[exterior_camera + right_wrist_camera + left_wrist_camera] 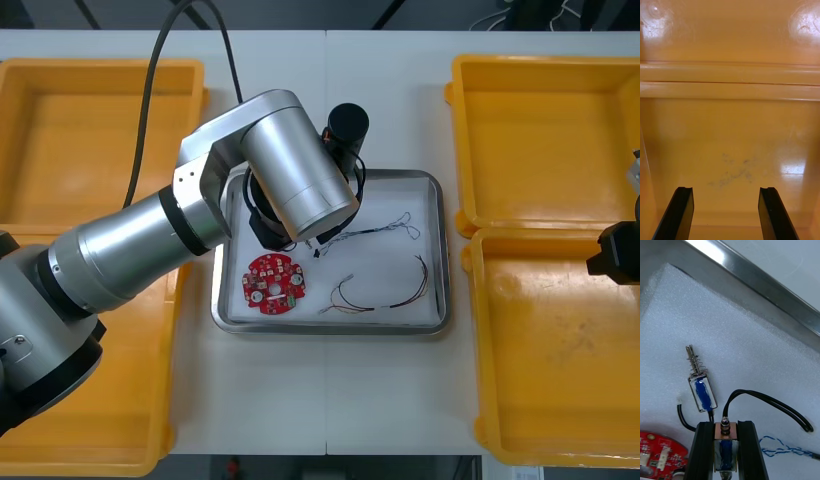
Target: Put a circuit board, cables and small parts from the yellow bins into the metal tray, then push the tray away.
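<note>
Now left gripper [725, 426] sits inside metal tray [437, 250], clamped on small metal part [725, 452] with blue winding, over white foam lining. Second metal part [702, 389] lies on foam just beside fingers. Red circuit board [272, 283], black cable [771, 403] and blue-white cable [784, 449] also in tray. Right gripper [726, 197] holds nothing, fingers wide apart, over near right yellow bin [560, 360].

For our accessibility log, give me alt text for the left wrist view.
The left tool is shut on a small metal part above the white foam of the metal tray. A second part lies just beyond it, with a black cable and red circuit board nearby.
</note>
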Motion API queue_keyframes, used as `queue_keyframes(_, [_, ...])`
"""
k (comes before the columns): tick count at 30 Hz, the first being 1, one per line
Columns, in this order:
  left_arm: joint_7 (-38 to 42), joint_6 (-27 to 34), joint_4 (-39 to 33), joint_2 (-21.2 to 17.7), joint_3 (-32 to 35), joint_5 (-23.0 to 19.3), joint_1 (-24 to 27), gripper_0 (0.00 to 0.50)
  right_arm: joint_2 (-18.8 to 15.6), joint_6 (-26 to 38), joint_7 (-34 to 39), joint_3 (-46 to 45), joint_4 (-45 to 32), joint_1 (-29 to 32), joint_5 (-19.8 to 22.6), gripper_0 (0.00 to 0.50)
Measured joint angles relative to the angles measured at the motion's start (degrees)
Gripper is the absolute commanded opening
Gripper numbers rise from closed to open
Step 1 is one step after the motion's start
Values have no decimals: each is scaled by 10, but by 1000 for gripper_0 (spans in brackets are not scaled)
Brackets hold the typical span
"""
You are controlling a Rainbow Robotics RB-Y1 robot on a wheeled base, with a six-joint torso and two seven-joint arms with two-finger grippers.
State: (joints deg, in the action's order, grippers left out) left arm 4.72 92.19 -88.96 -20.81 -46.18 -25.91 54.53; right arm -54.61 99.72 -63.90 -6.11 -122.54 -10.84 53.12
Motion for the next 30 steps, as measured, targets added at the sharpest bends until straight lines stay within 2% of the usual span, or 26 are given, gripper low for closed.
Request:
queue_keyframes(7, [9, -65, 38, 13, -2, 21, 0, 0, 0, 0, 0, 0, 0, 0, 0, 500])
queue_keyframes(19, [8, -65, 41, 15, -4, 24, 0, 9, 0, 0, 0, 0, 0, 0, 0, 500])
queue_keyframes(22, [8, -62, 41, 15, -4, 24, 0, 102, 0, 0, 0, 0, 0, 0, 0, 500])
queue_keyframes(24, [8, -60, 41, 15, -4, 24, 0, 247, 0, 0, 0, 0, 0, 0, 0, 500])
queue_keyframes(25, [8, -59, 41, 15, -4, 25, 0, 247, 0, 0, 0, 0, 0, 0, 0, 500])
queue_keyframes(26, [8, -58, 41, 15, -4, 25, 0, 370, 0, 0, 0, 0, 0, 0, 0, 500])
queue_keyframes(27, [8, -57, 41, 15, -4, 25, 0, 426, 0, 0, 0, 0, 0, 0, 0, 500])
queue_keyframes(28, [8, -55, 41, 15, -4, 26, 0, 456, 0, 0, 0, 0, 0, 0, 0, 500])
queue_keyframes(29, [8, -53, 41, 15, -4, 28, 0, 456, 0, 0, 0, 0, 0, 0, 0, 500])
queue_keyframes(30, [8, -52, 41, 15, -4, 30, 0, 495, 0, 0, 0, 0, 0, 0, 0, 500])
